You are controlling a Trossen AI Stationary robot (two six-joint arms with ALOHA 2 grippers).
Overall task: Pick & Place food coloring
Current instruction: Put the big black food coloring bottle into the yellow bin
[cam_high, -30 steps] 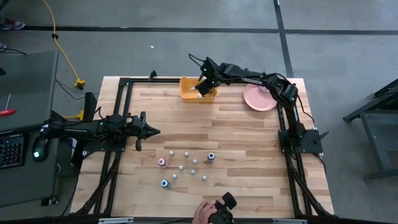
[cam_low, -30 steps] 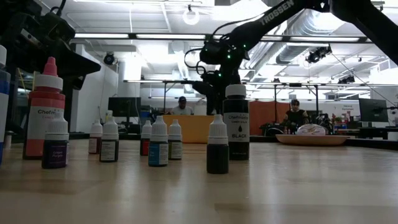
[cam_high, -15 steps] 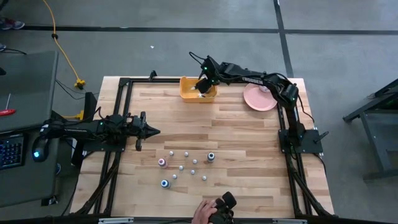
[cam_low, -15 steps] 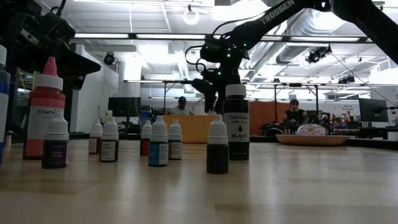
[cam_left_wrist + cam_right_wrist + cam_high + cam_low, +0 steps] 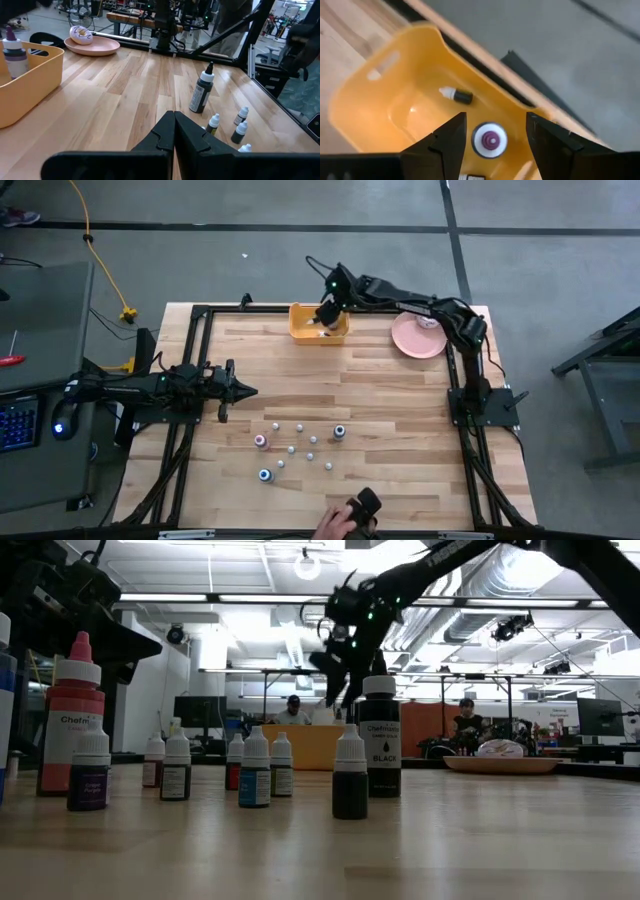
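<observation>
Right gripper hangs over the yellow bin at the far edge of the counter, fingers spread wide, holding nothing. Three food coloring bottles sit in the bin right under it: one upright with a purple tip, two small ones lying on their sides. So at least three placed, looks like a drop-off just completed. Most of the job is left: the cluster of bottles stands mid-counter toward the near edge, roughly ten of them, including the tall black one and the pink-capped one. Left gripper is parked at the left side, fingers closed together, empty. Pink plate with the donut isn't involved.
</observation>
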